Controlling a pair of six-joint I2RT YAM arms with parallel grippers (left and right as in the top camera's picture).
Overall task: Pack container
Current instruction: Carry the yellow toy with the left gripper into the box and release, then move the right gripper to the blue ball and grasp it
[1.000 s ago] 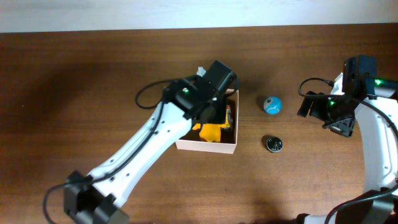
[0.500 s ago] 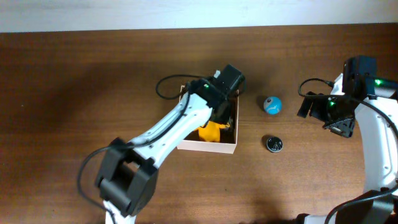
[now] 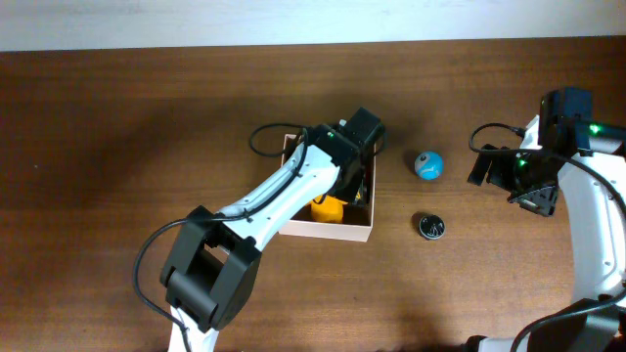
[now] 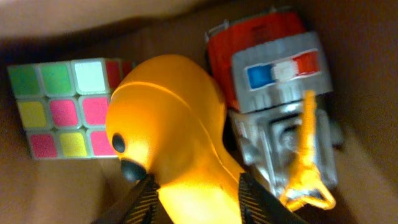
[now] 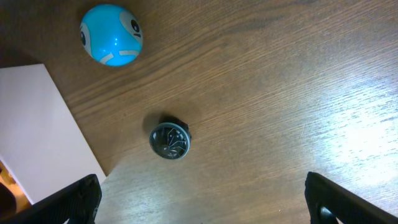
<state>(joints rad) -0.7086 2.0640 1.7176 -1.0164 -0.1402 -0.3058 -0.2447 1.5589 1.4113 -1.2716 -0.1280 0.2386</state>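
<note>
The container (image 3: 333, 229) is a white-walled box with a tan inside, at the table's middle; its white wall shows in the right wrist view (image 5: 37, 130). My left gripper (image 4: 198, 199) is down inside it, shut on a yellow toy, which also shows in the overhead view (image 3: 328, 208). Beside the yellow toy lie a colour cube (image 4: 62, 106) and a red and silver toy (image 4: 280, 93). My right gripper (image 5: 202, 205) is open and empty above the table, right of a blue ball (image 5: 112, 35) and a dark round toy (image 5: 169, 139).
The blue ball (image 3: 427, 165) and the dark round toy (image 3: 429, 226) lie on the wood between the container and my right arm (image 3: 533, 176). The table's far edge runs along the top (image 3: 313, 44).
My left arm has swung right and lowered into the container with the yellow toy, so less of the toy shows from above. The right arm has not moved.
</note>
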